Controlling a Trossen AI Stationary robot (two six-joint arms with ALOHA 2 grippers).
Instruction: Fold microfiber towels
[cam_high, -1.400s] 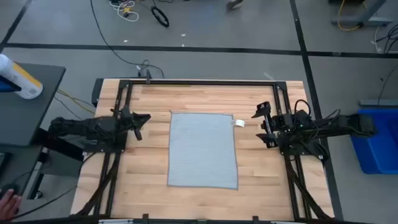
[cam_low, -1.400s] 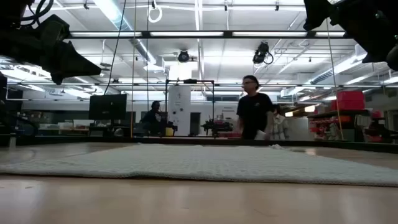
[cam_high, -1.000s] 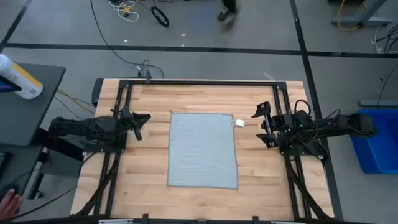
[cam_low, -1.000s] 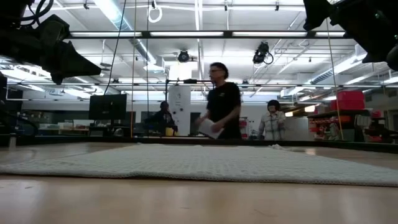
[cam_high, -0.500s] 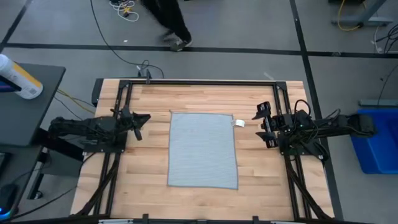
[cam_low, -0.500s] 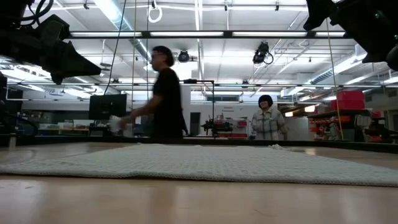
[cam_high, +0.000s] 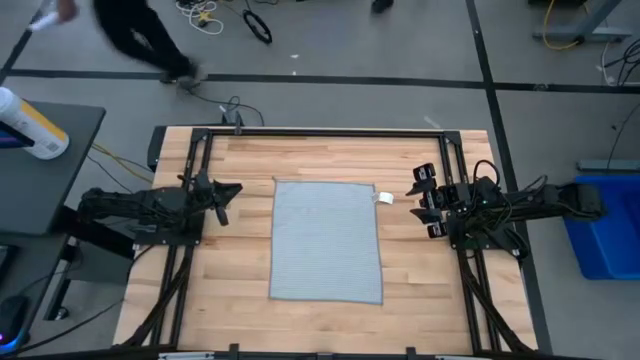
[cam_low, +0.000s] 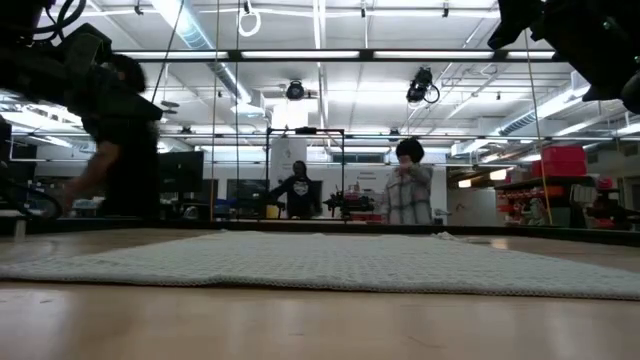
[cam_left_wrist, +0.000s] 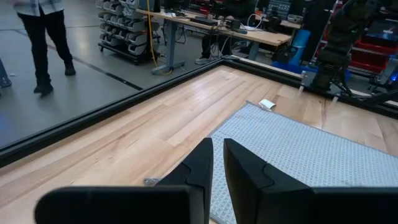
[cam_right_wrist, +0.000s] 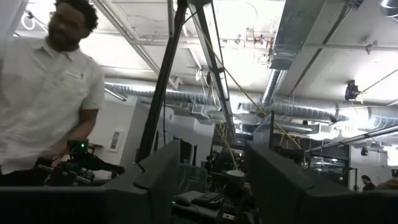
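Tabletop towel (cam_high: 327, 240) untouched; right end effector (cam_high: 427, 203) agape.

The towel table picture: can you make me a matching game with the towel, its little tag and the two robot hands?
Things:
1. towel
2. white tag
3. left end effector
4. right end effector

Places or states:
A. fingers spread apart, beside the towel's right edge
B. spread flat in the middle of the table
C. fingers nearly together, beside the towel's left edge
D. sticking out at the towel's far right corner

Right pairs: 1-B, 2-D, 3-C, 4-A
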